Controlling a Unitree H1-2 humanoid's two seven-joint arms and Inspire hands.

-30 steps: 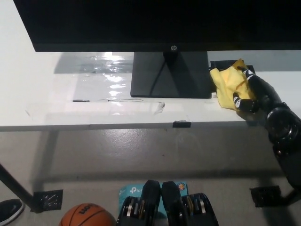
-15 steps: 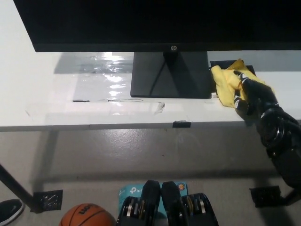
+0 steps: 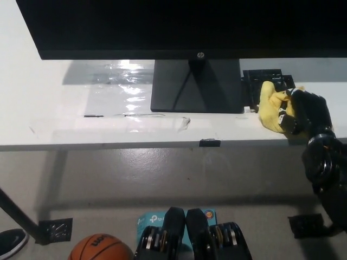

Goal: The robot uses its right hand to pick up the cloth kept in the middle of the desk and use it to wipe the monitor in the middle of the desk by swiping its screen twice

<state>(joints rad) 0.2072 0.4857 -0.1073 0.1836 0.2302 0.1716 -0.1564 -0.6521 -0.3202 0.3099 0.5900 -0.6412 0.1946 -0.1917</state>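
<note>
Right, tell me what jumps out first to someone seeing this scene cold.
The yellow cloth catches the eye first, bunched in the black right hand at the desk's right end, just right of the monitor stand. Next comes the big dark monitor spanning the top of the view over the white desk. On the floor at lower left sits an orange basketball. The left hand is out of view.

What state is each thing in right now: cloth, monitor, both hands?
Yellow cloth: bunched up, gripped, low over the desk's right side.
Black right hand: fingers closed on the cloth.
Black flat monitor: upright on its stand, screen dark, not yet touched.
Left hand: not in view.
</note>
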